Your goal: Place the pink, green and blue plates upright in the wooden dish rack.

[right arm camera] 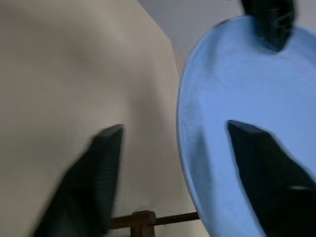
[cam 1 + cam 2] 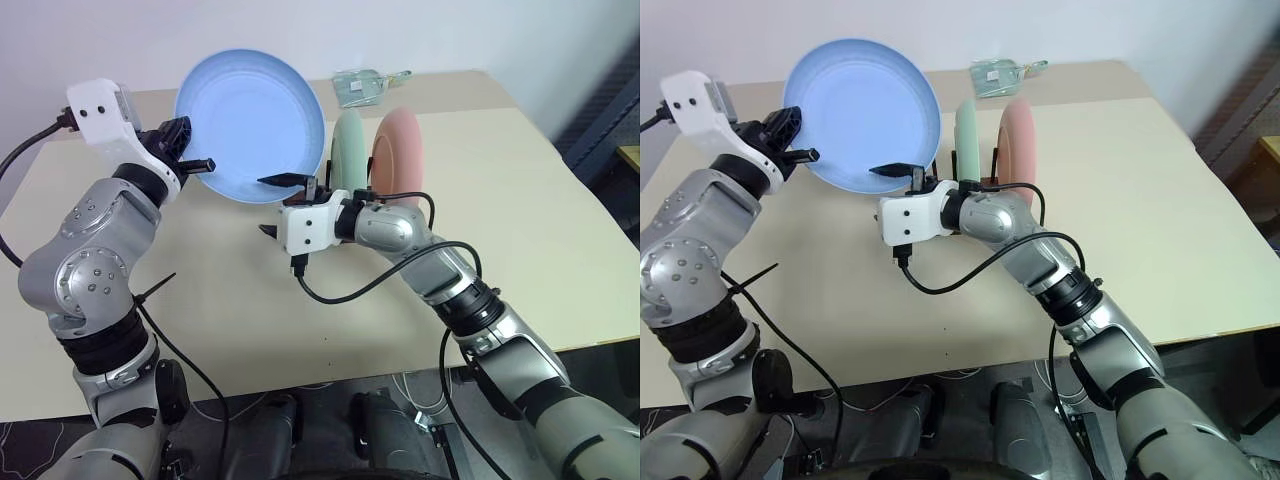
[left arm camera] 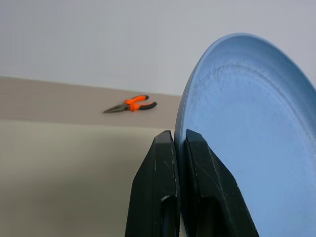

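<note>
The light blue plate (image 2: 255,115) hangs tilted on edge above the table, and my left gripper (image 2: 190,148) is shut on its left rim; in the left wrist view the fingers (image 3: 165,187) pinch that rim. My right gripper (image 2: 278,205) is open at the plate's lower right edge. One of its fingertips (image 1: 254,153) lies over the plate's face and the other stands apart on the far side. Behind my right hand the green plate (image 2: 347,150) and the pink plate (image 2: 400,150) stand upright side by side. A brown bar of the wooden dish rack (image 1: 143,219) shows below the blue plate.
The beige table (image 2: 500,230) stretches wide to the right and front of the plates. A clear dustpan (image 2: 365,85) lies at the far edge. Orange-handled pliers (image 3: 131,104) rest on the table near the wall.
</note>
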{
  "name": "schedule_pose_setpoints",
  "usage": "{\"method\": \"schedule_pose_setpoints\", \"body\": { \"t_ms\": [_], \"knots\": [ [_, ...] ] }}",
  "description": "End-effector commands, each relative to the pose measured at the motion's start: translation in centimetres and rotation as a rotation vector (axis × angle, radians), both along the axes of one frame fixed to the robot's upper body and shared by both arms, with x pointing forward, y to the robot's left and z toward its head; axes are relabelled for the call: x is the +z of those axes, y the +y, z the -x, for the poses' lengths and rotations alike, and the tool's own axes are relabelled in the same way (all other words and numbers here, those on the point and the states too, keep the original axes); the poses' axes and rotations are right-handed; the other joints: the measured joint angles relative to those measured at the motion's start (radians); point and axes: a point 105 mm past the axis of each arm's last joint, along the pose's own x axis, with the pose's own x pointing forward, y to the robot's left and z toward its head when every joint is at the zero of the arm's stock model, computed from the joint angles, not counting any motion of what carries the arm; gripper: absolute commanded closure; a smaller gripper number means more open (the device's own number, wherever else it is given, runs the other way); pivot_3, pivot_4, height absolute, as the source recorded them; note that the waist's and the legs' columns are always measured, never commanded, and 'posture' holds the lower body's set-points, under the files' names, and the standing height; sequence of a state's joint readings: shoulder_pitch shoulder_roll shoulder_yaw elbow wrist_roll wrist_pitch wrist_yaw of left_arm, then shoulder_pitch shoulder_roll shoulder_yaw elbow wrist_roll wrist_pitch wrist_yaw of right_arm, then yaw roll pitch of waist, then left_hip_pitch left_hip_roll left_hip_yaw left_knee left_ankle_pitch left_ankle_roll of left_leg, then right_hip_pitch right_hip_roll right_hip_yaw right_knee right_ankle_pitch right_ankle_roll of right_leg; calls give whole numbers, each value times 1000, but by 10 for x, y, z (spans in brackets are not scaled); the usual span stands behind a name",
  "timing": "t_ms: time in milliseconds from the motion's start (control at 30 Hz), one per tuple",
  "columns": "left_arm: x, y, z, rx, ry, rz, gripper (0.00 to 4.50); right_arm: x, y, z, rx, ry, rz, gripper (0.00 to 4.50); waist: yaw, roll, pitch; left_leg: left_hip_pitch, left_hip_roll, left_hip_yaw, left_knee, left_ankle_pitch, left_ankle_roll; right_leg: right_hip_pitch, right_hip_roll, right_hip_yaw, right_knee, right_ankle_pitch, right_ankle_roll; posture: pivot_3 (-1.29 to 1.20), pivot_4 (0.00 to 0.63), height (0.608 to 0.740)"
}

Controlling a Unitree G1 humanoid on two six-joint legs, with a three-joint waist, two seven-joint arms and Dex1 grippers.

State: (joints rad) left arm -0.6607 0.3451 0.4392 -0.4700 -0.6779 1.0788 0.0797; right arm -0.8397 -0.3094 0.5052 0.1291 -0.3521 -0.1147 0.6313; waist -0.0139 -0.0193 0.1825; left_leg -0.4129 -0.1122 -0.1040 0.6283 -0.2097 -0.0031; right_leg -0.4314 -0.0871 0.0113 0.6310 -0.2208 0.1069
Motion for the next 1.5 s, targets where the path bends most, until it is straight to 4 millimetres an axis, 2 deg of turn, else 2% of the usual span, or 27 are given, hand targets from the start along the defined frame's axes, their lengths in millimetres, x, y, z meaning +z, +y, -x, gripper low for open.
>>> {"method": "schedule_pose_setpoints", "body": {
  "t_ms": [33,67,100,133,167,200,300,367,400,467,533,600,667,733,833,900,1000,1067,1167,1300,1500],
  "knots": [
    [10,-3,9,-16,-52,-11,4500,18,7,1,14,-71,-31,3360,0,0,0,0,0,0,0,0,0,0,0,0,0,0,0,0,150,729],
    [9,-3,10,-19,-50,-10,4500,19,7,1,14,-76,-32,3886,0,0,0,0,0,0,0,0,0,0,0,0,0,0,0,0,150,729],
    [10,-3,11,-31,-57,1,4168,20,8,1,15,-81,-35,4362,0,0,0,0,0,0,0,0,0,0,0,0,0,0,0,0,150,729],
    [10,-3,11,-45,-66,22,3788,20,9,1,18,-85,-36,4500,0,0,0,0,0,0,0,0,0,0,0,0,0,0,0,0,150,729],
    [12,-3,12,-50,-75,34,3504,21,9,2,21,-91,-37,4500,0,0,0,0,0,0,0,0,0,0,0,0,0,0,0,0,150,729],
    [13,-2,13,-49,-85,42,3036,21,10,3,25,-97,-36,4500,0,0,0,0,0,0,0,0,0,0,0,0,0,0,0,0,150,729],
    [30,11,16,9,-181,90,1434,21,12,7,36,-118,-37,4500,1,0,0,0,0,0,0,0,0,0,0,0,0,0,0,0,150,729],
    [40,26,19,72,-241,151,461,21,12,8,37,-125,-38,4500,0,0,0,0,0,0,0,0,0,0,0,0,0,0,0,0,150,729],
    [45,41,20,130,-276,177,62,22,12,8,39,-134,-41,4500,0,0,0,0,0,0,0,0,0,0,0,0,0,0,0,0,150,729],
    [48,76,25,281,-315,165,62,25,13,9,43,-156,-59,4500,-3,0,0,0,0,0,0,0,-1,-1,1,0,0,0,-1,0,150,729],
    [42,103,32,401,-319,50,62,32,12,10,52,-173,-98,4500,-7,0,0,0,1,0,-1,0,-1,-1,1,1,0,0,-1,0,150,729],
    [27,124,37,472,-292,-10,62,44,9,12,66,-174,-177,4500,-5,0,0,1,1,1,-2,0,-1,-1,1,2,0,0,-1,0,150,729],
    [1,132,39,487,-223,-130,62,63,3,17,92,-134,-312,4500,-3,0,0,2,1,2,-3,0,-1,-1,2,3,0,0,-1,0,150,729],
    [-28,122,37,416,-142,-276,62,83,-3,26,141,-35,-481,4500,2,-1,0,2,1,1,-3,0,-1,-1,1,3,0,0,-1,0,150,729],
    [-70,83,37,223,-53,-446,62,104,-12,43,258,201,-695,4500,7,0,0,2,1,0,-3,-4,5,1,1,3,-1,0,-1,0,150,729],
    [-101,49,40,92,-14,-443,62,114,-19,55,348,453,-868,4500,8,0,0,2,1,-1,-2,-5,4,1,1,3,-2,0,-2,0,150,729],
    [-127,8,45,-55,-1,-404,62,111,-22,61,389,751,-1022,4500,4,0,-1,3,1,-2,-3,-6,4,3,0,4,-2,-2,-5,0,150,729],
    [-136,-10,48,-117,1,-395,62,105,-22,60,369,865,-1078,4500,2,0,-1,3,2,-2,-4,-6,4,2,0,4,-1,-2,-7,0,150,729],
    [-139,-24,49,-157,-8,-373,62,96,-21,56,336,987,-1135,4500,-1,1,0,3,3,-2,-8,-5,3,-2,1,4,0,-3,-9,0,150,729],
    [-141,-32,49,-183,-12,-373,62,89,-22,49,292,1063,-1164,4500,0,2,0,3,4,-2,-12,-2,3,-4,1,4,0,-3,-9,0,150,729],
    [-141,-33,49,-187,-15,-370,62,79,-26,30,187,1126,-1227,4500,0,2,0,3,4,-2,-12,-2,3,-4,1,3,0,-3,-9,0,150,729]
  ]
}}
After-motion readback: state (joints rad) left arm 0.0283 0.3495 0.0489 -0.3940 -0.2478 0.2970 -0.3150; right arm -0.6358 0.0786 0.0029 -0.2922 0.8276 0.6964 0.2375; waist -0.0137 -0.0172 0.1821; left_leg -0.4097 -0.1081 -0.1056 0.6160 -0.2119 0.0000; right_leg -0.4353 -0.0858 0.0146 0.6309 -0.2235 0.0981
